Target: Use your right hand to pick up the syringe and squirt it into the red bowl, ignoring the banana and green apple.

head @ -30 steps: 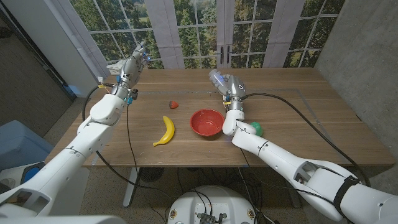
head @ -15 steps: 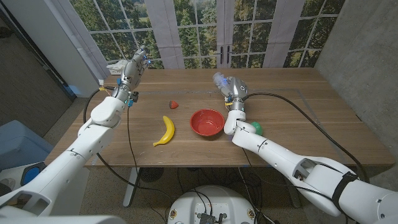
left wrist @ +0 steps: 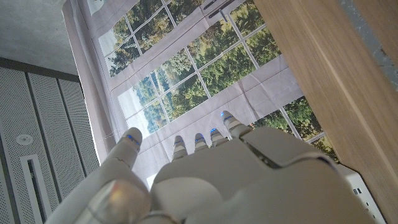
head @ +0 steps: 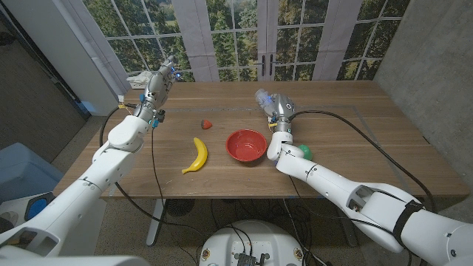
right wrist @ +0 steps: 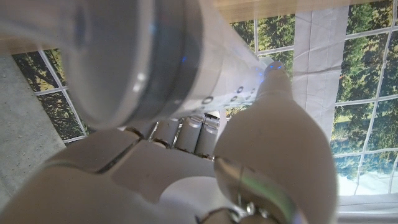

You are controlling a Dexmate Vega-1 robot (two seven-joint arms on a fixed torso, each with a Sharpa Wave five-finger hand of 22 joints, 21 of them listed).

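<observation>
Your right hand (head: 272, 103) has drifted a touch right, fingers clamped on the syringe (right wrist: 155, 56), beyond the red bowl (head: 246, 145). Left hand (head: 157, 87) idles, fingers apart.

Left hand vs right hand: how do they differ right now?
The right hand grips the syringe; the left hand holds nothing, fingers extended. The right hand hangs just behind the red bowl; the left hand is raised near the table's far left corner. Both are raised off the table.
</observation>
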